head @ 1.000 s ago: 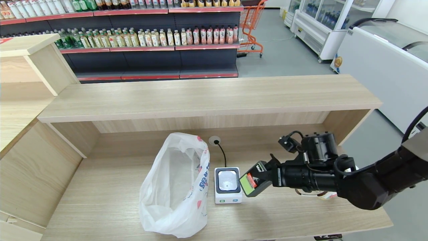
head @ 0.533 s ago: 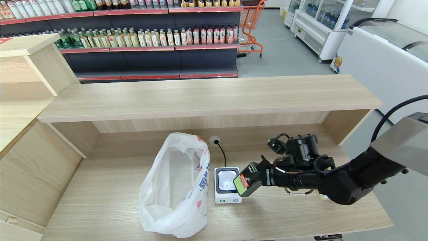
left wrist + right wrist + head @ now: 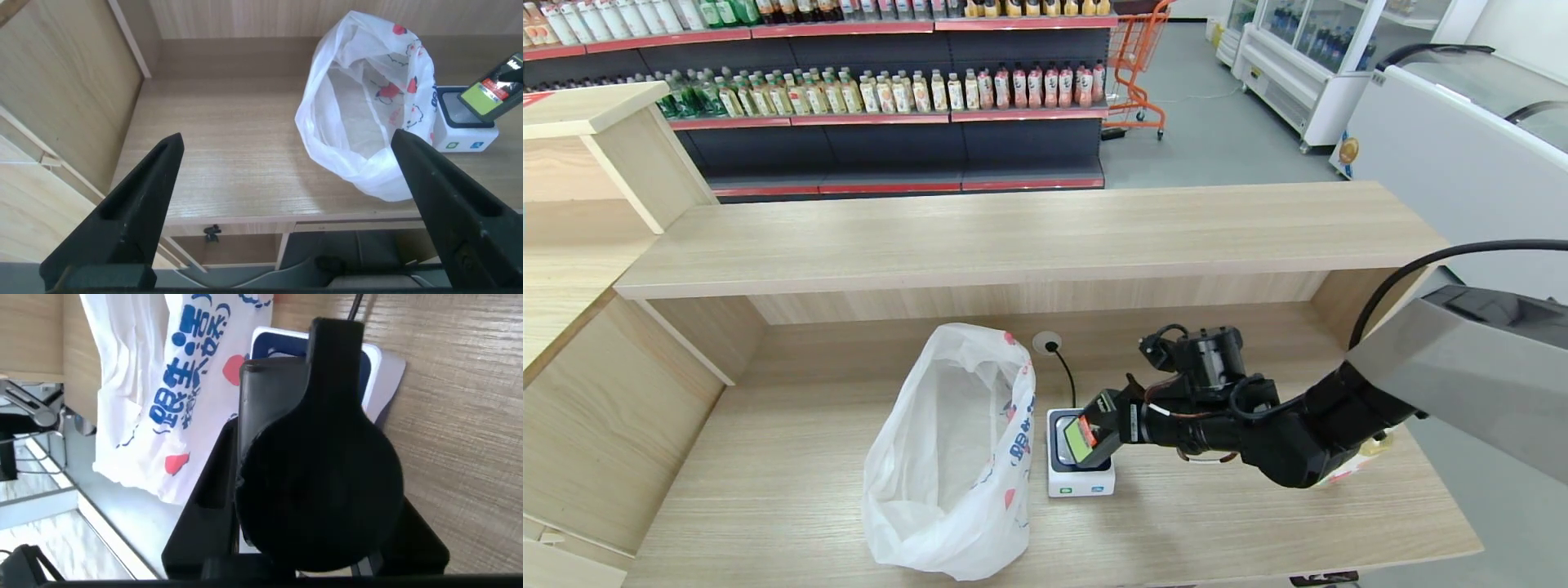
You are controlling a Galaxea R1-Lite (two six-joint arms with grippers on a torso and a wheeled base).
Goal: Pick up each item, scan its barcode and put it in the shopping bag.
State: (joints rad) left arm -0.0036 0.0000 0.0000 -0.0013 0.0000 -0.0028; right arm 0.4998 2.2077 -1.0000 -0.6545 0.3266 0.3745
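Scanning step, by the look of it. Right gripper (image 3: 1097, 426) clamped on small dark pack (image 3: 1081, 439), green-red label facing up, just above scanner (image 3: 1081, 487) at middle of counter (image 3: 768, 490). Barcode side hidden; probably underneath. Advice: level pack over glass, hold close without touching, pause for read. Bag (image 3: 947, 457) just beside scanner, toward counter's left edge, mouth open, so short lift over rim afterwards. Left gripper (image 3: 286, 139) spread wide, holding nothing, above counter's near-left part.
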